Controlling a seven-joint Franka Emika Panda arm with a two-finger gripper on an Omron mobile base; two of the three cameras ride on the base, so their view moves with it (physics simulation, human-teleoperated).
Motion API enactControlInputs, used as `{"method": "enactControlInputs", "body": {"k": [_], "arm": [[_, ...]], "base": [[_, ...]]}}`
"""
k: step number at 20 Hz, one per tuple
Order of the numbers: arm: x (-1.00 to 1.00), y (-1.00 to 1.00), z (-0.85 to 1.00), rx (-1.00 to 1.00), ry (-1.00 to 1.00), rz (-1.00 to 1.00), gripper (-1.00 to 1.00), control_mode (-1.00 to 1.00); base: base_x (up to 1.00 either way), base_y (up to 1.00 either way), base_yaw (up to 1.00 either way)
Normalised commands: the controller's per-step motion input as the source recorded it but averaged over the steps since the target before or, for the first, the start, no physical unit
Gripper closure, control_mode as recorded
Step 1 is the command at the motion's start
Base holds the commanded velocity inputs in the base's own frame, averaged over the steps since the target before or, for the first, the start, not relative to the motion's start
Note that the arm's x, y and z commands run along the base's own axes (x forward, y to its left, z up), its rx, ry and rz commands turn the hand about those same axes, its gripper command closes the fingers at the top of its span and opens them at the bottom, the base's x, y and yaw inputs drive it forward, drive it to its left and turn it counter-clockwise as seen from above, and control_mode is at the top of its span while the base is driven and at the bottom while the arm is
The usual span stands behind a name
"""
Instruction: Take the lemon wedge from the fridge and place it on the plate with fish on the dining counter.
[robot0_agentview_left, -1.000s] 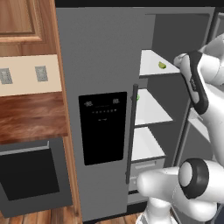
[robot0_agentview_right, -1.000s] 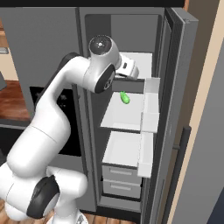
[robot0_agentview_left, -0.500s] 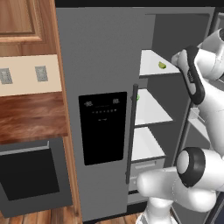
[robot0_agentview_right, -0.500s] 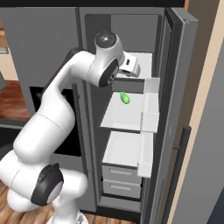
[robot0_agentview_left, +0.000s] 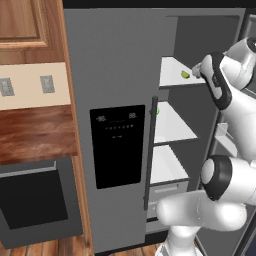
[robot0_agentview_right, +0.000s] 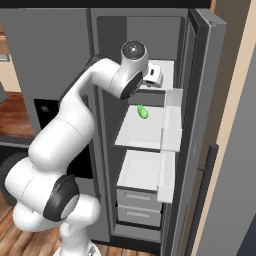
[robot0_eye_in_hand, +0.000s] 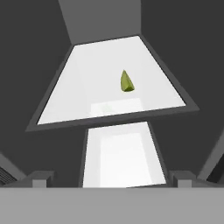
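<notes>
Lemon wedge (robot0_eye_in_hand: 126, 82) alone on upper shelf (robot0_eye_in_hand: 83, 98) of open fridge (robot0_agentview_left: 117, 70), hand (robot0_agentview_right: 153, 76) before it, fingers apart; reach step, next advance and close.

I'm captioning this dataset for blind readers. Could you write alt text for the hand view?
A tiny yellow-green lemon wedge lies alone on a white upper shelf inside the dark grey fridge, seen from the hand's camera looking in. A second white shelf shows below, and the two dark finger tips stand wide apart at the bottom, holding nothing.
</notes>
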Motion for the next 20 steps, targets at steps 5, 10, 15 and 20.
{"method": "enactControlInputs", "body": {"k": [5,10,15,20], "arm": [[0.54,0.00,0.00,0.00,0.00,0.01,-1.00,-1.00],[0.40,0.00,-0.03,0.00,0.00,0.01,-1.00,-1.00],[0.34,0.00,-0.14,0.00,0.00,0.03,-1.00,-1.00],[0.02,0.00,-0.09,0.00,0.00,0.04,-1.00,-1.00]], "base": [[0.00,0.00,0.00],[0.00,0.00,0.00],[0.00,0.00,0.00],[0.00,0.00,0.00]]}}
